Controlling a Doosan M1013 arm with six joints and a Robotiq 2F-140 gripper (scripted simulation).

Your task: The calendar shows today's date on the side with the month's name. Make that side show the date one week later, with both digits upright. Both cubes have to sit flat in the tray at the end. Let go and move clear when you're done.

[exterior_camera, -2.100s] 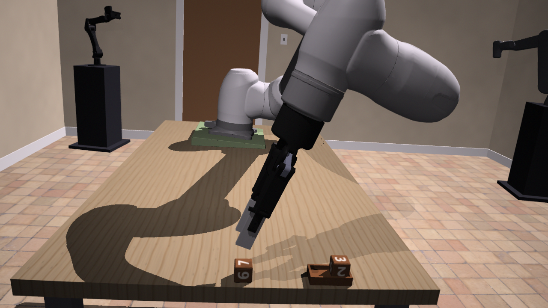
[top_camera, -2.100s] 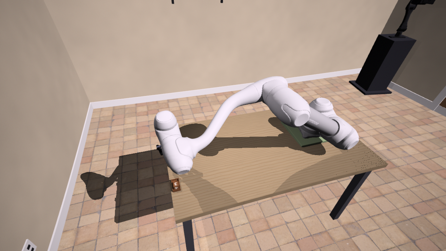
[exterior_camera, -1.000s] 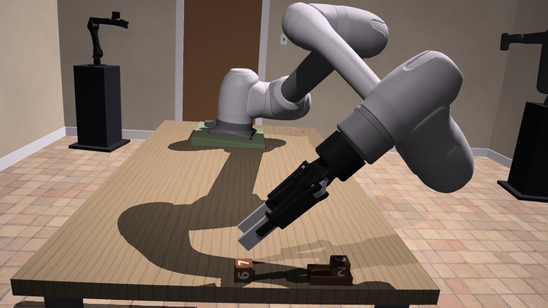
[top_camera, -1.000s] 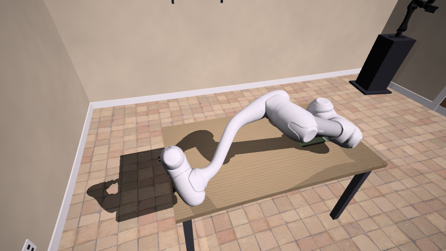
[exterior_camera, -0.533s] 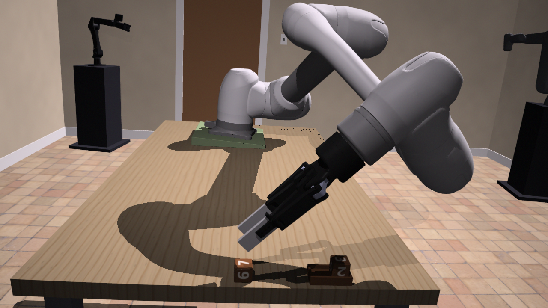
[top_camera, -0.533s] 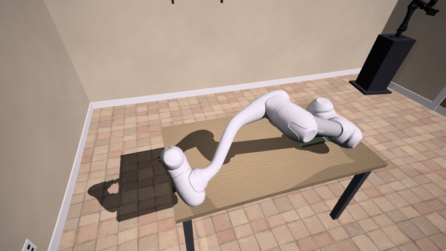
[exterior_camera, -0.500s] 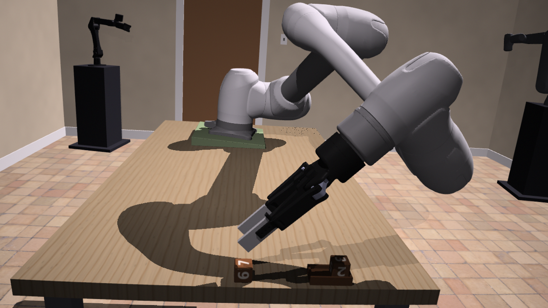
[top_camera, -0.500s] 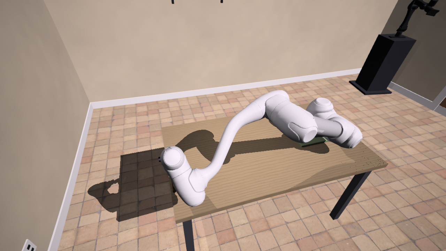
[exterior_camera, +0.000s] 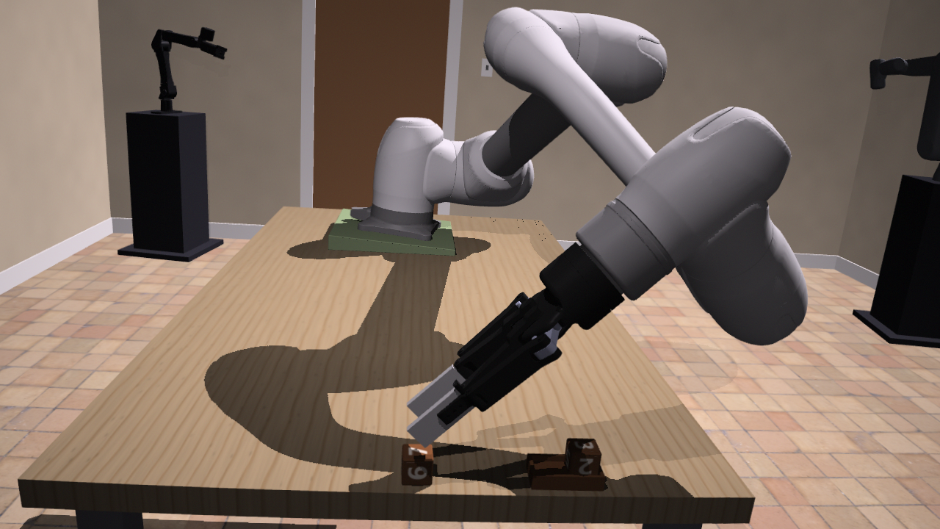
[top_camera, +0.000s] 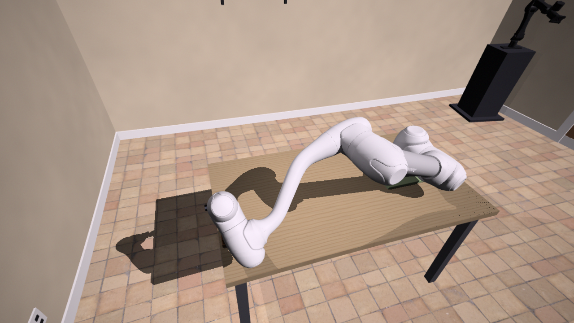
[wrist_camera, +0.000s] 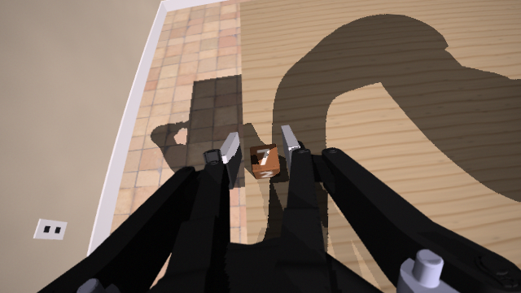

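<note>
Gripper [exterior_camera: 417, 424] [wrist_camera: 260, 142], partly open and empty, above loose cube [exterior_camera: 417, 464] [wrist_camera: 264, 159] near the bench's [top_camera: 341, 237] [exterior_camera: 263, 493] [wrist_camera: 407, 195] end edge; tray [exterior_camera: 568, 481] holds the other cube [exterior_camera: 583, 456]; regrasping, seating and final date remain.

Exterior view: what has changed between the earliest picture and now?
The gripper has come down and leaned further over, its fingertips nearer the loose cube. Nothing was grasped or released. That cube, the tray and its cube stayed put.
</note>
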